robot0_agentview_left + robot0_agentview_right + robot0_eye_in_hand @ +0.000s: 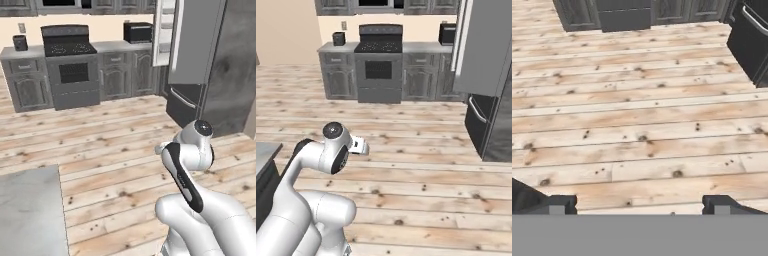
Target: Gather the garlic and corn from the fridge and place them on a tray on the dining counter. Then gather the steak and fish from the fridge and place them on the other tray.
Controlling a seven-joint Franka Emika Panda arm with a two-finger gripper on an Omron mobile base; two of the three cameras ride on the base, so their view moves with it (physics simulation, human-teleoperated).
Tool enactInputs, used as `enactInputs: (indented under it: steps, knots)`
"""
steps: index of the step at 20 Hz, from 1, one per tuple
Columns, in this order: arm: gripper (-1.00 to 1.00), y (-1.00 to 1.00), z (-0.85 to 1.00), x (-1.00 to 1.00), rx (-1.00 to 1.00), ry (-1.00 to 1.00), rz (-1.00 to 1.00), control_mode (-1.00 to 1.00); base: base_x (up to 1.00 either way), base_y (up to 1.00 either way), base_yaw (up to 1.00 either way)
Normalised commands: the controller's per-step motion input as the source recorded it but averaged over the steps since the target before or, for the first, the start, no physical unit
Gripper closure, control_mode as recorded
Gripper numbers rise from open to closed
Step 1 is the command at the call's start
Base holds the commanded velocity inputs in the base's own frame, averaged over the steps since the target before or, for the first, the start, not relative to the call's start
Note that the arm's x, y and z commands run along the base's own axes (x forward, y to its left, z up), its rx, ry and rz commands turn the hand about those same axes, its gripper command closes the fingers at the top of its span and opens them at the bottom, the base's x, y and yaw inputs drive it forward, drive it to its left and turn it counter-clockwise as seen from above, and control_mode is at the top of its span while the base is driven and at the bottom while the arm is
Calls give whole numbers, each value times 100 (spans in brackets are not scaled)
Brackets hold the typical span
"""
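The fridge (227, 75) stands at the right, tall and dark grey. Both upper doors hang open, with white inner shelves (165, 30), and a drawer with a pale handle (182, 100) sits below. It also appears in the right base view as the fridge (491, 125), and in the hand view as a dark drawer corner (752, 40). My gripper (639, 205) is open over bare wood floor with nothing between its fingertips (562, 204), a few planks short of the fridge. A corner of the dining counter (30, 210) lies at lower left. Garlic, corn, steak, fish and both trays are out of view.
A black stove (70, 65) with dark-grey cabinets (27, 82) lines the far wall, with a dark appliance (137, 32) on the counter beside it. Wide wooden floor (115, 145) lies between the dining counter and the fridge. My folded arm (190, 165) fills the lower right.
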Motion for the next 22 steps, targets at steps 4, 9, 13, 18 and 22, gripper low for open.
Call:
enactInputs:
  steps: [4, 9, 13, 18, 22]
  knots:
    - [-100, 0, 0, 0, 0, 0, 0, 100, 100, 46, 0]
    - [-100, 0, 0, 0, 0, 0, 0, 100, 100, 46, -1]
    - [-100, 0, 0, 0, 0, 0, 0, 100, 100, 45, 0]
    - [-100, 0, 0, 0, 0, 0, 0, 100, 100, 39, 0]
    - [-100, 0, 0, 0, 0, 0, 0, 100, 100, 31, -1]
